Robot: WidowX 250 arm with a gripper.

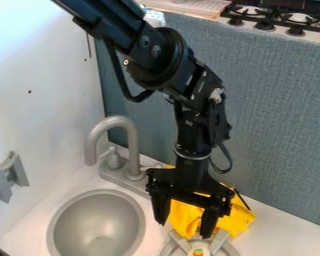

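The black gripper [185,225] hangs down at the lower middle of the camera view, its two fingers spread apart. Behind and below it lies a yellow cloth [239,219], crumpled on the white counter, partly hidden by the gripper. Some of the cloth shows between the fingers; whether they touch it I cannot tell. Just below the fingertips is a grey stove burner [220,242], cut off by the bottom edge, with a small round item [198,251] with orange and green on it at the burner's middle.
Left of the gripper is a round grey sink [97,225] with a grey faucet [131,145] behind it. A white wall [36,100] with a grey bracket [9,175] stands at the left, and a blue-grey panel [276,120] runs along the back.
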